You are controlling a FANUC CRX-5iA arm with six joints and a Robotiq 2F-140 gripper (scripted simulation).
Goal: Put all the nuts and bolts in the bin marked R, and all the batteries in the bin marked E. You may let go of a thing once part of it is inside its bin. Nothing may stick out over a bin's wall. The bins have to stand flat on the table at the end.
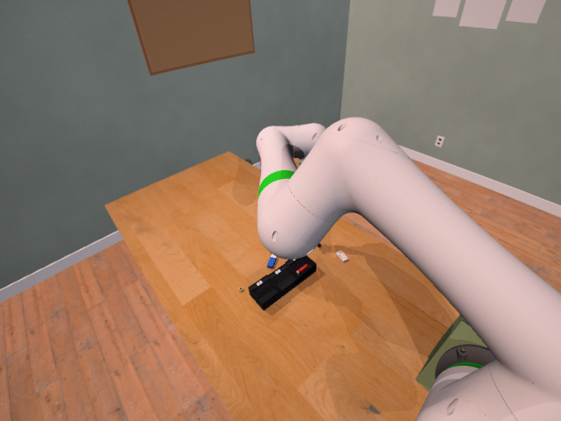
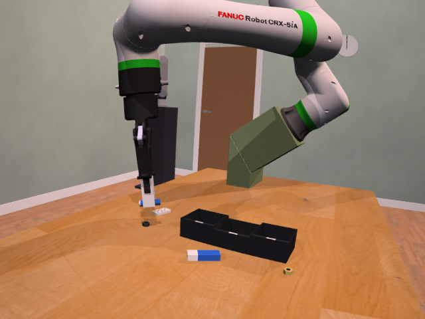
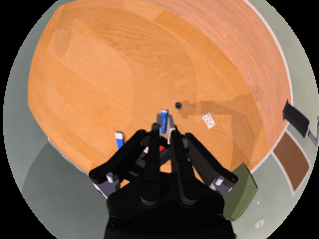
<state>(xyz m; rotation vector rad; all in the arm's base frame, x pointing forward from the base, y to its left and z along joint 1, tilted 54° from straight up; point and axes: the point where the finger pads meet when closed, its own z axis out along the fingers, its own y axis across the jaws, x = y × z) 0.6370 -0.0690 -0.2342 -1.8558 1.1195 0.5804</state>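
Observation:
My gripper (image 2: 148, 200) (image 3: 163, 119) is shut on a blue battery (image 2: 157, 201) (image 3: 163, 119), held crosswise above the table; the arm hides it in the top view. Three joined black bins (image 1: 288, 289) (image 2: 236, 242) stand flat in a row; their label letters are unreadable. A red battery (image 1: 301, 268) lies in the end bin, at the right in the top view; part of it shows in the wrist view (image 3: 160, 147). A brass nut (image 1: 241, 288) (image 2: 287, 271) lies beyond the opposite end. A small black nut (image 1: 318, 246) (image 2: 145, 223) (image 3: 178, 106) lies on the table near the gripper.
A blue and white eraser (image 1: 271, 261) (image 2: 204, 255) (image 3: 120, 139) lies beside the bins. A white domino (image 1: 342, 255) (image 2: 161, 211) (image 3: 208, 119) lies near the black nut. The arm's green pedestal (image 2: 244, 165) (image 3: 241, 193) stands at the table's far side in the exterior view.

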